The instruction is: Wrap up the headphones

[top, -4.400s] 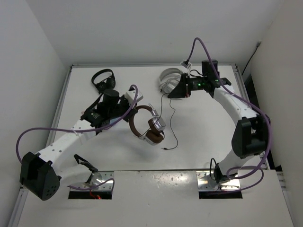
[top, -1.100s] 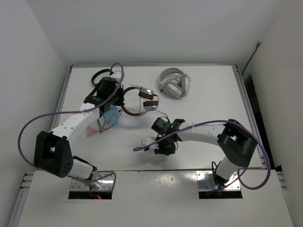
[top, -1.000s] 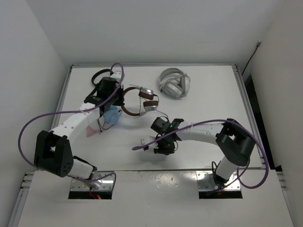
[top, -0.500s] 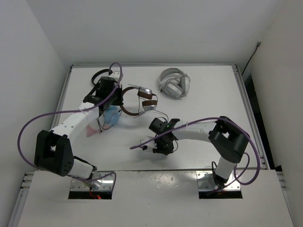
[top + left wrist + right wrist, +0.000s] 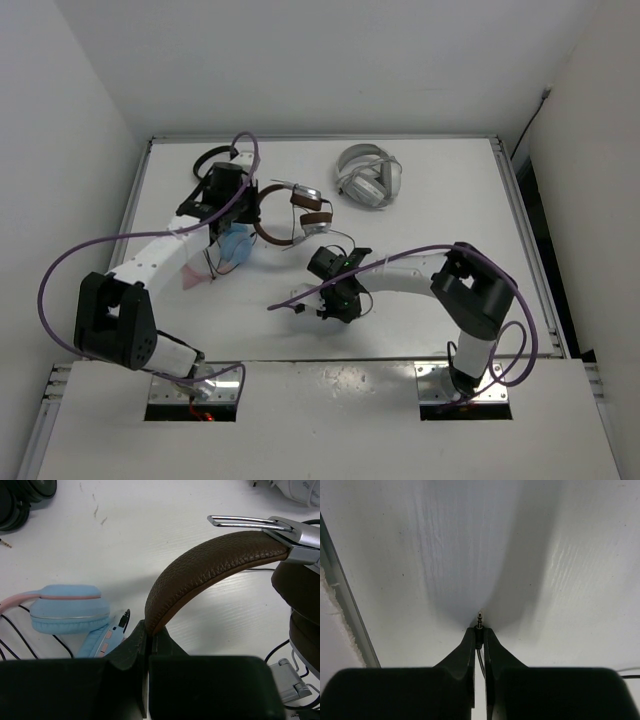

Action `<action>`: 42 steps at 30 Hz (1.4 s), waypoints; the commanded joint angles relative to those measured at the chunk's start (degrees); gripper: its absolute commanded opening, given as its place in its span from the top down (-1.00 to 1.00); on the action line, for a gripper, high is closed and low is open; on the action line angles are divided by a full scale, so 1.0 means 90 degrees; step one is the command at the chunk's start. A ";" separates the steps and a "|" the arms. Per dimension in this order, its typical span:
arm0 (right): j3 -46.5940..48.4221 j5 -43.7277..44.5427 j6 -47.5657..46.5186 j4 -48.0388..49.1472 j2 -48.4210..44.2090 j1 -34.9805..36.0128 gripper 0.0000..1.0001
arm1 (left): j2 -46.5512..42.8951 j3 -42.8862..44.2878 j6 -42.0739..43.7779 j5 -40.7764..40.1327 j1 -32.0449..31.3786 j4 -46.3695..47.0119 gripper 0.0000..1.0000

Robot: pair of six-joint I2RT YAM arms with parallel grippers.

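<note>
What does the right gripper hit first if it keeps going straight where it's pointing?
Most likely the bare white tabletop. In the wrist view the right gripper, pinched on the cable's jack plug, points at open surface; nothing else lies ahead. Depth is hard to judge.

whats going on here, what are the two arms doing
The left gripper is shut on the brown headband of the headphones, at the back left of the table. The right gripper, low over the middle of the table, is shut on their jack plug. A white pair, a blue pair and a black pair lie nearby, not gripped.
</note>
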 commanded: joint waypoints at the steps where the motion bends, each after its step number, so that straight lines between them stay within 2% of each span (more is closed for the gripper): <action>1: 0.0055 0.0054 0.0050 -0.0022 0.0216 0.0055 0.95 | -0.0036 0.0046 -0.0127 0.0179 0.0079 0.0466 1.00; 5: 0.0055 0.0054 0.0050 -0.0022 0.0080 0.0055 1.00 | -0.0036 0.0046 -0.0136 0.0179 0.0138 0.0466 1.00; 8: 0.0055 -0.0277 0.0050 0.0065 -0.0581 -0.0003 1.00 | -0.0036 0.0046 -0.0196 0.0111 0.0196 0.0466 1.00; 12: 0.0209 -0.1017 0.0050 0.0330 -0.1656 -0.0159 1.00 | 0.0022 0.0046 -0.0488 0.0130 0.0255 0.0466 1.00; 15: 0.0309 -0.1759 0.0050 0.0426 -0.2145 -0.0461 1.00 | 0.0090 0.0133 -0.0809 0.0189 0.0255 0.0398 1.00; 19: 0.0688 -0.2201 0.0205 0.0886 -0.2410 -0.0462 1.00 | 0.0257 0.0456 -0.1171 0.0306 0.0255 0.0055 1.00; 23: 0.1381 -0.3108 0.1374 0.1315 -0.2353 -0.0715 1.00 | 0.0500 0.0943 -0.1679 -0.0404 0.0118 -0.0510 1.00; 27: 0.1947 -0.3627 0.2458 0.2027 -0.2353 -0.0892 1.00 | 0.0559 0.1003 -0.2109 -0.0816 0.0118 -0.0726 1.00; 31: 0.2301 -0.3745 0.3203 0.2633 -0.2595 -0.0950 1.00 | 0.0559 0.0877 -0.2344 -0.1236 0.0001 -0.0726 1.00; 34: 0.2271 -0.3687 0.3896 0.3677 -0.2918 -0.0950 1.00 | 0.0559 0.0798 -0.2510 -0.1315 0.0001 -0.0726 1.00; 40: 0.2253 -0.3453 0.4034 0.3844 -0.2997 -0.0648 1.00 | 0.0559 0.0866 -0.2647 -0.1315 -0.0067 -0.0784 1.00; 42: 0.2193 -0.3326 0.4034 0.3914 -0.2997 -0.0648 1.00 | 0.0443 0.0867 -0.2647 -0.1578 -0.0203 -0.0901 1.00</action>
